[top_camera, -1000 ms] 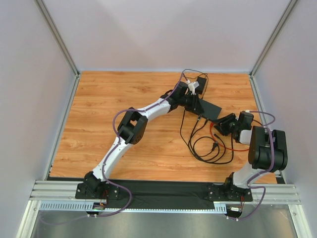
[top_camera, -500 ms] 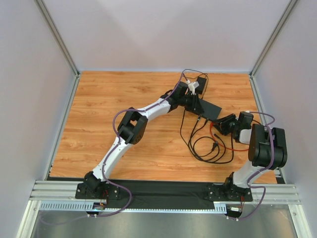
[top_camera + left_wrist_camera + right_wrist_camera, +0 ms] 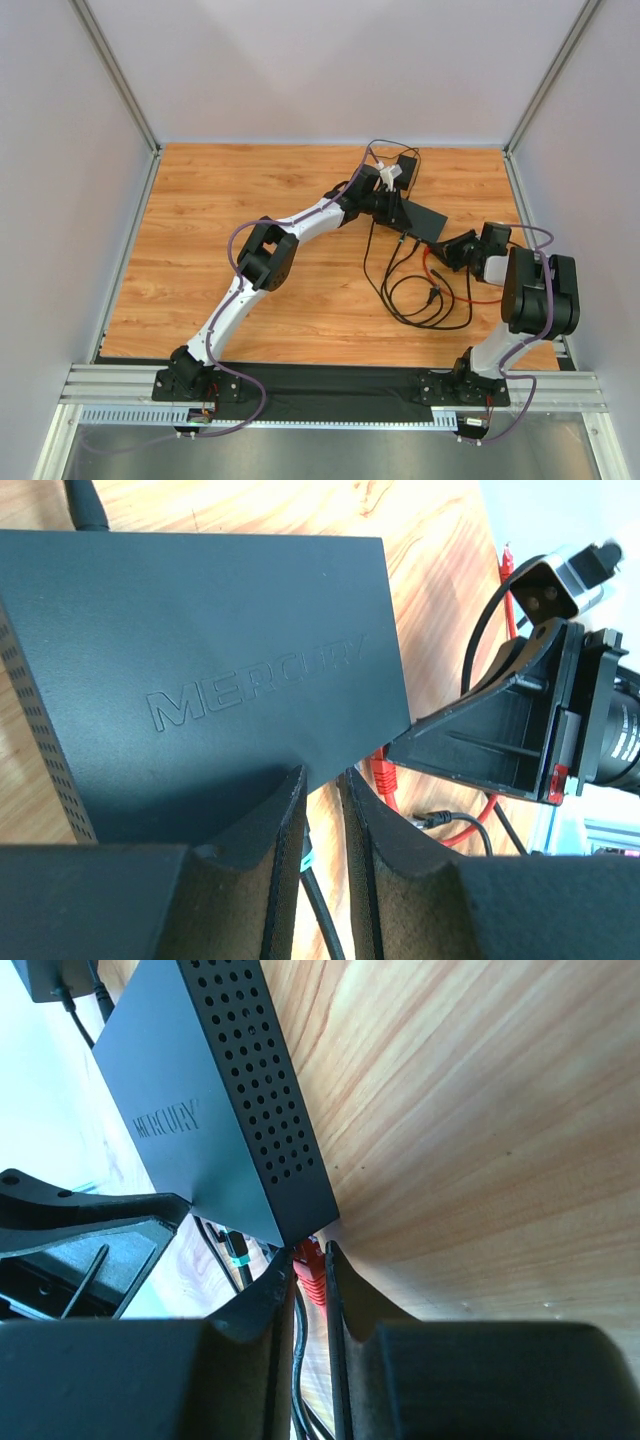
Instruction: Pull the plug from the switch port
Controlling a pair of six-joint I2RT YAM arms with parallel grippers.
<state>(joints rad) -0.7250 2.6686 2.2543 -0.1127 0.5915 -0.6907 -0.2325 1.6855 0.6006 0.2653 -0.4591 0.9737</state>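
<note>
The switch [image 3: 428, 220] is a flat black box lettered MERCURY [image 3: 230, 650], lying at the back right of the wooden table. A red plug [image 3: 312, 1265] sits in a port at its corner and also shows in the left wrist view [image 3: 385, 775]. My right gripper [image 3: 307, 1250] is shut on this red plug, one finger on each side. My left gripper [image 3: 322, 778] rests its tips on the switch's port edge, jaws a little apart. In that gap show only wood and a black cable with a teal band [image 3: 306, 865].
A small black adapter brick [image 3: 405, 165] lies behind the switch. Loops of black cable [image 3: 425, 295] and a red cable [image 3: 470, 298] lie on the table [image 3: 250, 190] in front of the switch. White walls enclose the table on three sides.
The right gripper's jaws have closed on the red plug, and its wrist has edged slightly toward the switch. The left arm has not moved.
</note>
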